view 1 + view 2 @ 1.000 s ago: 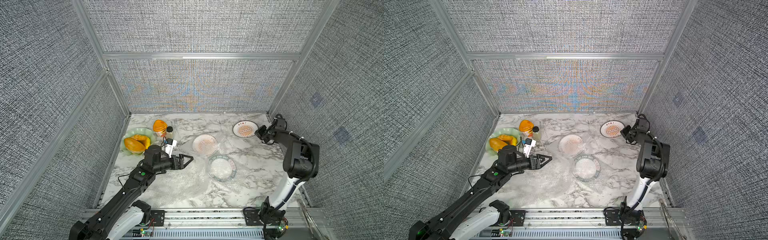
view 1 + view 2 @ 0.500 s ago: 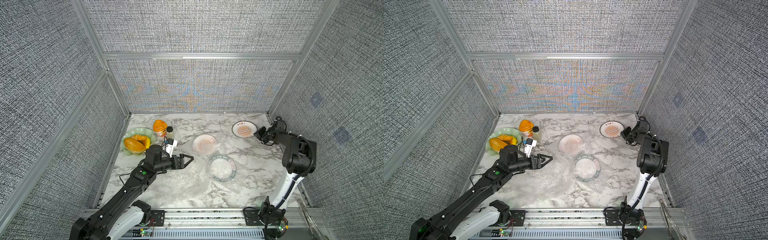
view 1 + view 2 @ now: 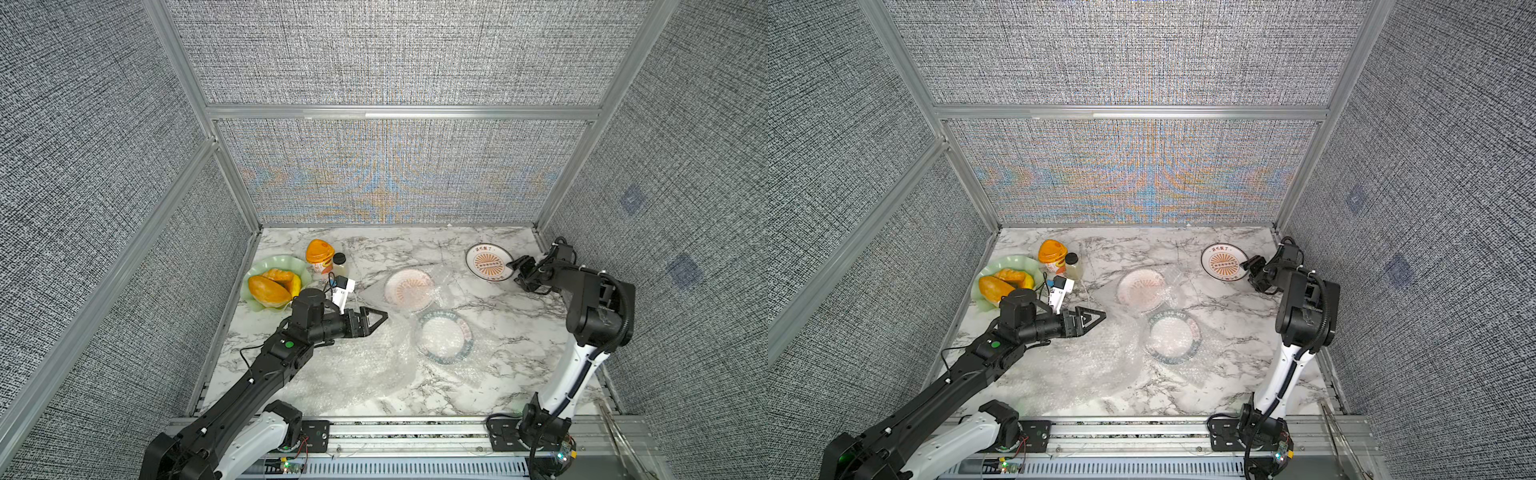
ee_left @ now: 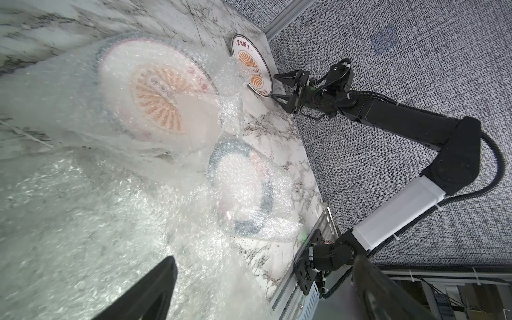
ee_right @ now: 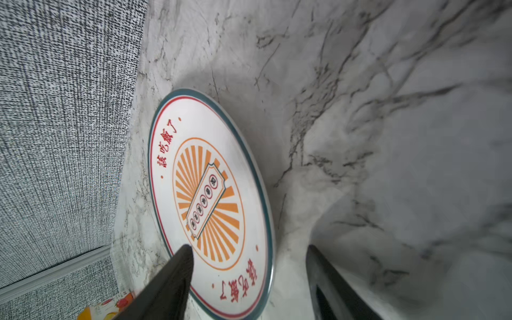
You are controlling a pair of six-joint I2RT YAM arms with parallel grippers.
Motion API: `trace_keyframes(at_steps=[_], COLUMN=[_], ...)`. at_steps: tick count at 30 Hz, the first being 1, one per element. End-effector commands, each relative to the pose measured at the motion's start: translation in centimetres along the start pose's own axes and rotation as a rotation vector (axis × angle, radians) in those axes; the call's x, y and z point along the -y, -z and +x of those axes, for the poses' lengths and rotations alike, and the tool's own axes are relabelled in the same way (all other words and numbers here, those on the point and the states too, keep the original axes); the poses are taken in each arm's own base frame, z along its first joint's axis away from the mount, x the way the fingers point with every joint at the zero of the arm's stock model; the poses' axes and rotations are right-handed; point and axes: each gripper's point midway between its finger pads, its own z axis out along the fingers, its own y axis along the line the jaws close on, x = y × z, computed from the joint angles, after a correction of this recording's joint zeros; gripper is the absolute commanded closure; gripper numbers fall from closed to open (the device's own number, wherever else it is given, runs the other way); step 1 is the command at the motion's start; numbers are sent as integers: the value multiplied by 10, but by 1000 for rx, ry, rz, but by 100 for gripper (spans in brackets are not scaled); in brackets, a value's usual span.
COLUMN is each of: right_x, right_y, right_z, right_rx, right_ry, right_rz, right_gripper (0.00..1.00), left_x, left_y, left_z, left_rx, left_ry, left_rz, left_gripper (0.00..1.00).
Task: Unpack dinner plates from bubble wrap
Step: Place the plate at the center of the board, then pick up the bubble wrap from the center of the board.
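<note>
Dinner plates (image 3: 1142,289): one freed, two left, I judge. My right pincer (image 3: 514,272) sits jaws apart at the rim of the bare sunburst plate (image 3: 489,262), gripping nothing. Away from that plate, toward my wide-open left pincer (image 3: 380,319) above loose bubble wrap (image 3: 361,374), the second sunburst plate (image 3: 409,289) and green-rimmed plate (image 3: 444,342) lie under wrap.

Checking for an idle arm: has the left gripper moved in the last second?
No. The left gripper stays open, just as far from the small bottle as before.
</note>
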Motion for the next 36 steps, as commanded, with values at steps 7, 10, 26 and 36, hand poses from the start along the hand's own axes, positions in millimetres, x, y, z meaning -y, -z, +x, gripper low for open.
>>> trace_keyframes(at_steps=[7, 10, 26, 36], right_x=[-52, -82, -116, -110], right_y=[73, 91, -2, -40], right_z=[11, 39, 245, 264], right_rx=[134, 136, -436, -508], right_ry=[153, 258, 574, 569], right_rz=[27, -24, -154, -128], right_gripper=[19, 14, 5, 22], left_x=[-8, -10, -46, -46], left_y=[-10, -17, -56, -56], left_z=[-1, 1, 29, 29], left_rx=[-18, -34, -162, -160], left_ry=[-4, 3, 97, 94], left_rz=[-14, -8, -52, -52], left_gripper=[1, 1, 1, 1])
